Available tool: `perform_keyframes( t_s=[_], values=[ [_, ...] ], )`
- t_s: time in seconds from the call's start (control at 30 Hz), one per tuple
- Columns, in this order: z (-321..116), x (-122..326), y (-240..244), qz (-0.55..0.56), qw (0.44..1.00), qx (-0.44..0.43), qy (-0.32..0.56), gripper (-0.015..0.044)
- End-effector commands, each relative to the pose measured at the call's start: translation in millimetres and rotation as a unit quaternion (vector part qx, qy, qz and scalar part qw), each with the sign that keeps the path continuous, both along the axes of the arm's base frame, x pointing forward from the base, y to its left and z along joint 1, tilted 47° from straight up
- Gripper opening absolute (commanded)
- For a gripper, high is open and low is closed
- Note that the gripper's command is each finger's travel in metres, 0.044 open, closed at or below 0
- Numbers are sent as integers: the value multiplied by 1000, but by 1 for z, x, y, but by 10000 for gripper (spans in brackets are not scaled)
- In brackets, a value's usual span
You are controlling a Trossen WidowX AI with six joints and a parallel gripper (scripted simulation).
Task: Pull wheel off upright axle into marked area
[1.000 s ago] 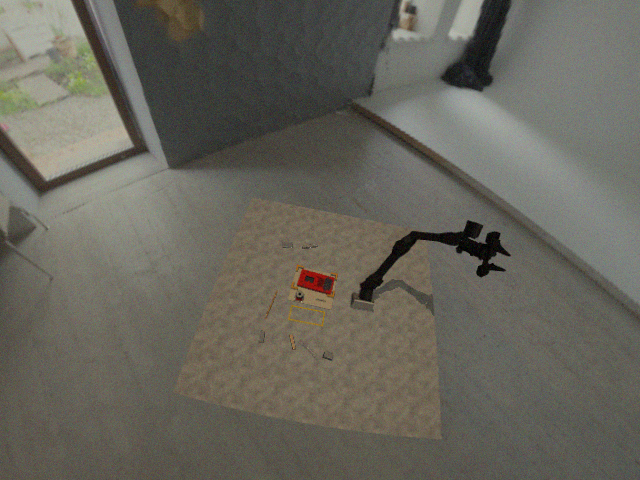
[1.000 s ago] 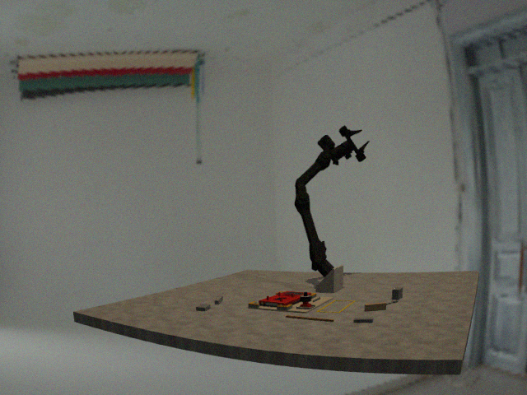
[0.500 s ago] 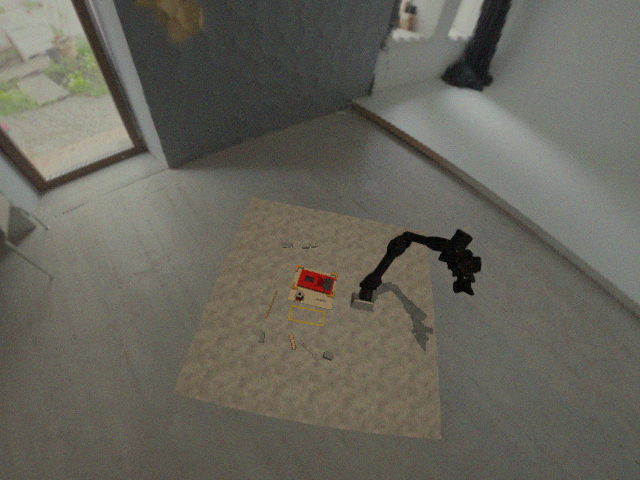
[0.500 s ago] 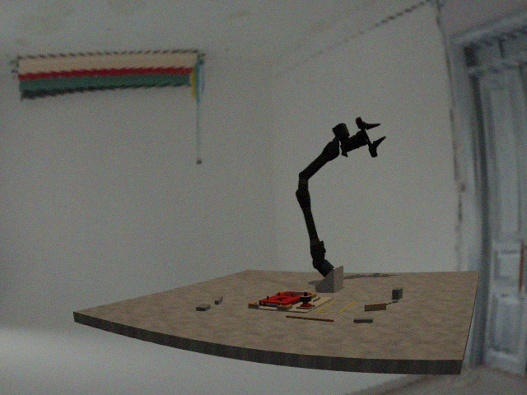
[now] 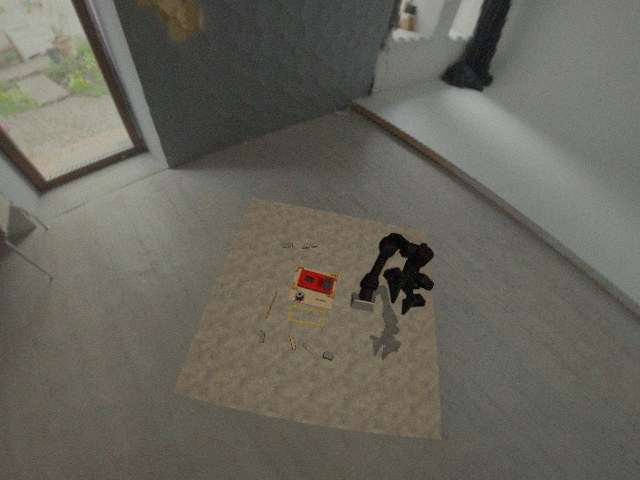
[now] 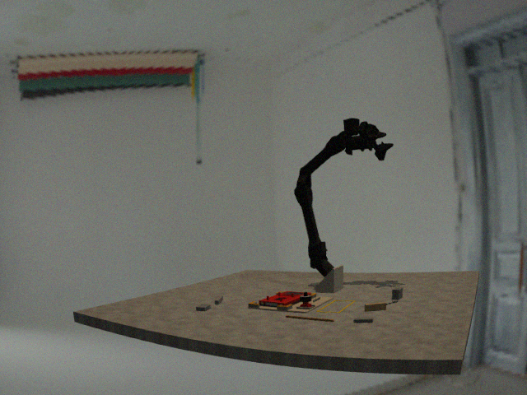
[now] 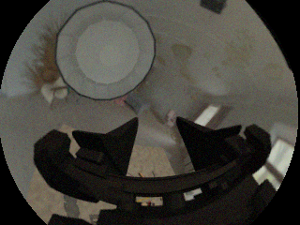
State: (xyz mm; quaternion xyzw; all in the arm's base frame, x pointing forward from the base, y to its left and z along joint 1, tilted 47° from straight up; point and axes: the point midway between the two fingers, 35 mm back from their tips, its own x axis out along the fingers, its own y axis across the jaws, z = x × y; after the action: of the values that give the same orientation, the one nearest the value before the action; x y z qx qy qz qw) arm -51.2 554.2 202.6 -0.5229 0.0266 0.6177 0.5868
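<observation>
The dark wheel [image 5: 299, 295] [image 6: 305, 299] sits on the upright axle above a small red foot, at one corner of the light board [image 5: 313, 300]. The marked area is a yellow outline [image 5: 306, 322] [image 6: 328, 312] on the table beside the board, with nothing inside it. My gripper [image 5: 399, 306] [image 6: 388, 139] [image 7: 157, 119] is partly open and empty, raised high above the table and well away from the wheel. The wrist view shows bare space between the fingertips; the wheel cannot be made out there.
A red part [image 5: 316, 280] [image 6: 278, 298] lies on the board beside the wheel. A thin orange stick [image 5: 271, 304] [image 6: 310, 318] lies near the board. An orange block [image 5: 292, 342] [image 6: 375, 307] and grey blocks [image 5: 328, 355] [image 6: 362, 321] lie beyond the marked area. Two small grey pieces lie on the board's other side.
</observation>
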Motion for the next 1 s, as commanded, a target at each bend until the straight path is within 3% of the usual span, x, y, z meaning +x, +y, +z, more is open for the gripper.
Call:
perform_keyframes(
  t_s=[0.0, 0.27, 0.5, 0.7, 0.97],
  values=[
    [-33, 64, -10, -96, 994, -44, 9, 300],
    [-72, 179, -52, -270, 957, -101, 23, 300],
    [-110, 265, -119, -435, 887, -150, 39, 300],
    [-134, 323, -186, -565, 804, -178, 50, 300],
    [-158, 383, -297, -737, 642, -204, 55, 300]
  ],
)
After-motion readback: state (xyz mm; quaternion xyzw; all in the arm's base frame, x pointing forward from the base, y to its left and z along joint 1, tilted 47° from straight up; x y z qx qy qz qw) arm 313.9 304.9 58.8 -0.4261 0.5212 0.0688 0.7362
